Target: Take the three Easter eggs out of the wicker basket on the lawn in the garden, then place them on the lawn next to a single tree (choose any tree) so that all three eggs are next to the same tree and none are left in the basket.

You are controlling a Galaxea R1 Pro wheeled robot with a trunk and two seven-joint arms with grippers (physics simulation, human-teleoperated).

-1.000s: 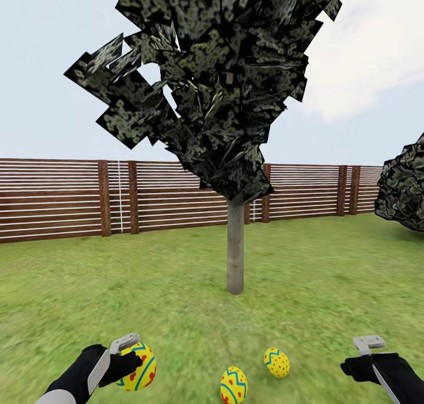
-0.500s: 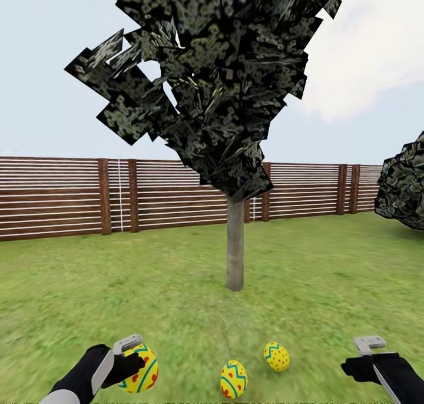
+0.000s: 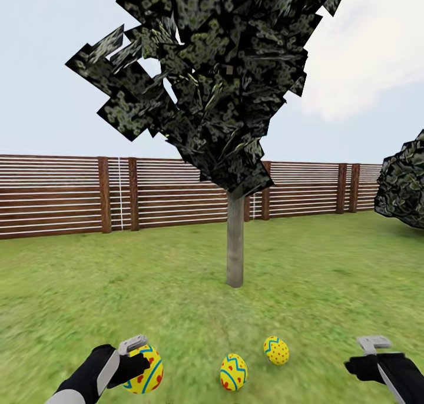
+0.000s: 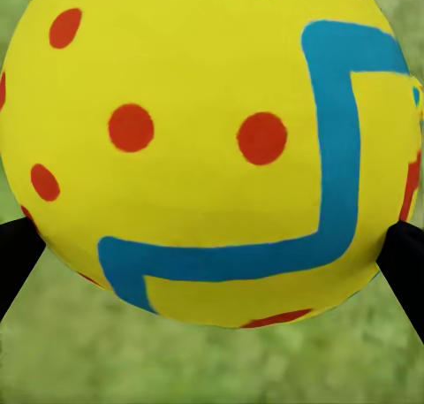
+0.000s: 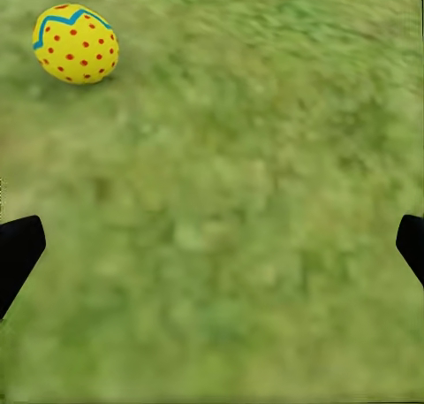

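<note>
My left gripper (image 3: 136,358) is shut on a yellow Easter egg (image 3: 148,370) with red dots and a blue zigzag, held low over the lawn (image 3: 176,298). In the left wrist view this egg (image 4: 212,148) sits between the black fingertips (image 4: 402,258). Two more eggs lie on the grass in front of the tree (image 3: 235,245): a middle egg (image 3: 233,371) and a right egg (image 3: 276,350). My right gripper (image 3: 366,357) is open over bare grass. Its wrist view has the right egg (image 5: 76,43) lying apart from the gripper (image 5: 212,249). The wicker basket is out of view.
A brown slatted fence (image 3: 59,195) runs along the back of the lawn. A second dark leafy crown (image 3: 403,186) stands at the far right. Open grass surrounds the grey trunk on all sides.
The whole view has shifted slightly, so the tree base and lying eggs sit higher in the picture. My left gripper with its egg has come a bit lower and closer to the middle egg.
</note>
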